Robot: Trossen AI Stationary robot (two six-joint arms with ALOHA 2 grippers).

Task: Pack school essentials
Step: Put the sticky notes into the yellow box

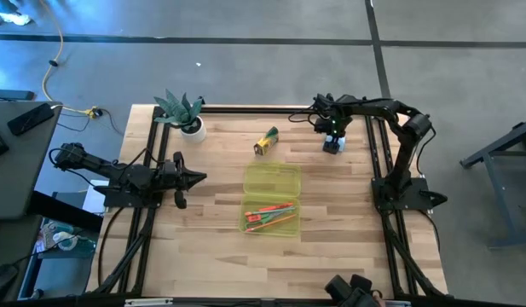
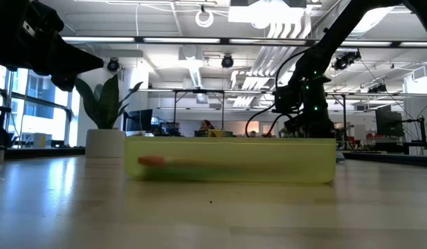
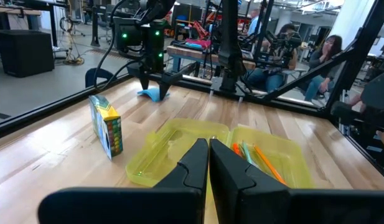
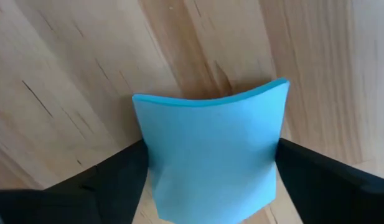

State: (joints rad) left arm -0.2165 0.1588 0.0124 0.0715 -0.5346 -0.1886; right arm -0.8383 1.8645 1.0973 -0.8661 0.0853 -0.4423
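Note:
A teal square notepad [image 4: 210, 124] lies at the table's far right [image 1: 333, 145], with my right gripper [image 4: 210, 158] pointing down over it, one finger on each side. The yellow-green crayon box [image 1: 266, 141] lies on the wood left of it and shows standing on edge in the left wrist view [image 3: 106, 127]. Orange and green pens [image 1: 271, 216] lie in the near half of the open translucent yellow-green case [image 1: 271, 181]. My left gripper [image 1: 201, 177] waits shut and level at the table's left, pointing toward the case. My right gripper pinches the notepad between its two fingers, one [image 4: 111, 177] on the left side edge [image 4: 143, 143], the other [image 4: 316, 174] on the right side edge [image 4: 279, 124]. The fingers come from above, pointing down. The pad bows between them; I cannot tell whether it is clear of the wood.
A small green plant in a white pot [image 1: 187, 119] stands at the far left corner. The black frame rail [image 1: 245, 109] runs along the far edge, close behind the right gripper. Bare wood lies between the case and the notepad. People sit in the room beyond.

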